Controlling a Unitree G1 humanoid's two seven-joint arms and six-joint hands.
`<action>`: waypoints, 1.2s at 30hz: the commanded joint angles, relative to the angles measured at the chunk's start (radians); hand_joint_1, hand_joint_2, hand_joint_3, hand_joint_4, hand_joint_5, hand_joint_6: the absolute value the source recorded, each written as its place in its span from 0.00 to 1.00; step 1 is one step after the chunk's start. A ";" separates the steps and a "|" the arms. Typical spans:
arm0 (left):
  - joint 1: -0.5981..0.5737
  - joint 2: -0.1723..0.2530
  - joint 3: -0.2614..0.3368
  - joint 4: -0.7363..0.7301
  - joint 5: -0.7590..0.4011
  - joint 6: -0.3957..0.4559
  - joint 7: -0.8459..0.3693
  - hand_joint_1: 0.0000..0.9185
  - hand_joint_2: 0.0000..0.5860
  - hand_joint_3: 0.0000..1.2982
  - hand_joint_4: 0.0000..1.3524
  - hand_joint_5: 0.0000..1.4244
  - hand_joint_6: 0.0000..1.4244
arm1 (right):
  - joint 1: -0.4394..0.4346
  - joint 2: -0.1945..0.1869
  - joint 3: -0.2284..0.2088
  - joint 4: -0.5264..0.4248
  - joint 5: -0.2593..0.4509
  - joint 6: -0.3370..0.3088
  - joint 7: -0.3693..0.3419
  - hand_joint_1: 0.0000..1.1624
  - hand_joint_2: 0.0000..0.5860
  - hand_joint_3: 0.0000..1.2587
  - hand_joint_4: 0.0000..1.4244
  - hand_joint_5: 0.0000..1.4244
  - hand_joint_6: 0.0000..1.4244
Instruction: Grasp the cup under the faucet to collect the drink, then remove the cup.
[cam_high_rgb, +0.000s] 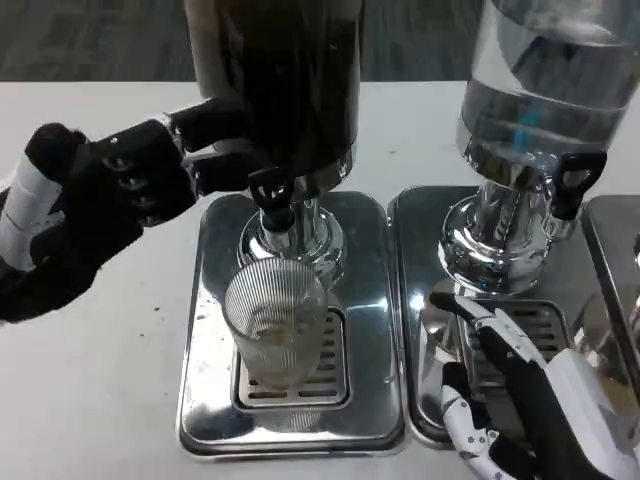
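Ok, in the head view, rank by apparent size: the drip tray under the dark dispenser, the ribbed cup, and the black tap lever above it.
1. Drip tray
2. Ribbed cup
3. Black tap lever
The lever sits nearer the camera, yet looks smallest.

The left hand (125, 185) sits at about nine o'clock in the head view, raised, its dark side facing the camera. Its fingers (215, 125) stretch toward three o'clock, apart and holding nothing. The left forearm (25, 215) runs off the edge at nine o'clock. The right hand (520, 390) lies low at five o'clock, fingers (470, 310) spread and pointing toward eleven o'clock, nothing in them.
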 joint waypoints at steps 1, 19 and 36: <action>-0.030 -0.019 0.032 -0.036 -0.038 0.109 -0.040 0.00 0.08 0.14 0.07 0.13 0.09 | 0.002 0.002 -0.001 0.007 0.012 0.004 0.001 0.45 1.00 0.15 0.10 0.05 0.12; -0.177 -0.086 -0.012 0.076 0.083 0.235 -0.143 0.00 0.08 0.14 0.06 0.12 0.07 | 0.064 0.021 0.016 0.000 -0.001 -0.026 -0.042 0.45 1.00 0.15 0.10 0.06 0.12; -0.150 -0.101 -0.041 -0.036 0.206 0.047 -0.180 0.00 0.08 0.15 0.06 0.11 0.05 | 0.021 0.014 -0.002 0.017 0.059 -0.005 -0.013 0.45 1.00 0.15 0.10 0.06 0.12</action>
